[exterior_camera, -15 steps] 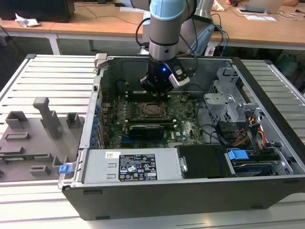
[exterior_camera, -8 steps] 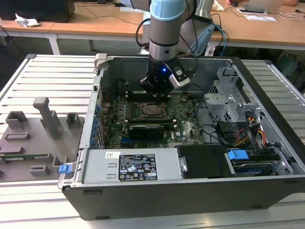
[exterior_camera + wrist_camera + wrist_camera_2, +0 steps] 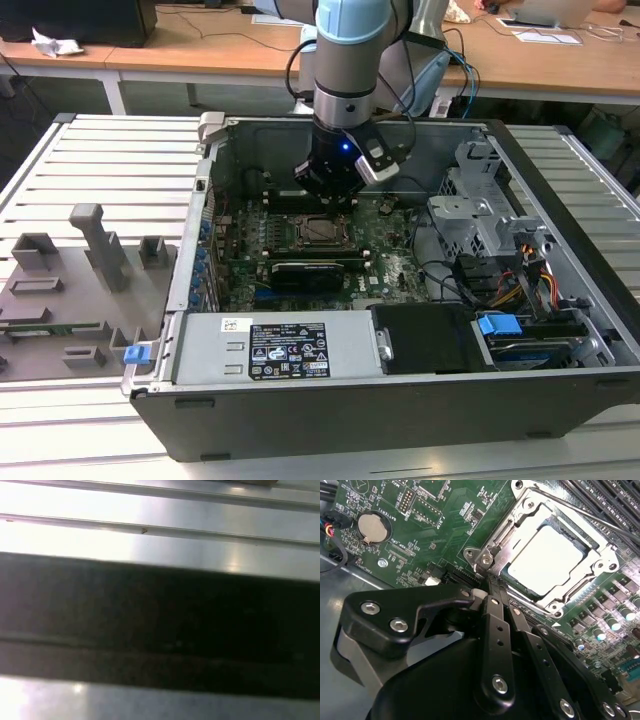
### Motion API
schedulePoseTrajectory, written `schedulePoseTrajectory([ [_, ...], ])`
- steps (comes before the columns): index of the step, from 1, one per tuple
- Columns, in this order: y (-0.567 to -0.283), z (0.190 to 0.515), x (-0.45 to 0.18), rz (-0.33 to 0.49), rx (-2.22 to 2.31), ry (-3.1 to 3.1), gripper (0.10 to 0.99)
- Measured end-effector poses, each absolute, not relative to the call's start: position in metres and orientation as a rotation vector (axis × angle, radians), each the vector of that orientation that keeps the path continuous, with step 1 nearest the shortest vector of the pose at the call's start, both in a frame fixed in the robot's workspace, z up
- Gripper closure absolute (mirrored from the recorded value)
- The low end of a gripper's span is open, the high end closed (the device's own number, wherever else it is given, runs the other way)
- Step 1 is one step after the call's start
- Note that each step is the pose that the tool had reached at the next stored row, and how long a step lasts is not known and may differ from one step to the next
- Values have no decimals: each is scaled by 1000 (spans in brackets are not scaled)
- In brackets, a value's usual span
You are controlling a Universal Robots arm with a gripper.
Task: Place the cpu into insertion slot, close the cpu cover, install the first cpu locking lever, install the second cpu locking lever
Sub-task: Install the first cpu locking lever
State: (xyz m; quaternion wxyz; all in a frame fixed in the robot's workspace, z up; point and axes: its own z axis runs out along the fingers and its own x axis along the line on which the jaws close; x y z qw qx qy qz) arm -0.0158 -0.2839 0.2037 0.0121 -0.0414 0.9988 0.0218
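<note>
The cpu [image 3: 545, 562], a pale square chip, lies in the insertion slot [image 3: 322, 230] on the green board inside the open computer case. The silver cpu cover [image 3: 532, 511] lies flat over it, framing the chip in its window. A thin metal locking lever [image 3: 600, 522] runs along the socket's far side. My gripper [image 3: 492, 582] has its black fingers shut together, tips at the socket's corner beside a screw, with nothing seen between them. In the exterior view the gripper [image 3: 330, 197] hangs just behind the socket.
Memory slots [image 3: 612, 495] flank the socket, and a coin battery [image 3: 371, 527] sits nearby. A black card [image 3: 310, 270], the power supply [image 3: 285, 350] and a drive cage [image 3: 480, 215] crowd the case. A grey fixture tray [image 3: 60, 290] lies at the exterior view's left.
</note>
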Motion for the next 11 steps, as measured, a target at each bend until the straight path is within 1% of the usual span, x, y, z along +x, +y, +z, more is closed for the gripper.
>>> schedulePoseTrajectory([
  [6,-284,203,-15,66,-129,3114,980],
  [11,-284,205,-15,83,-129,3113,980],
])
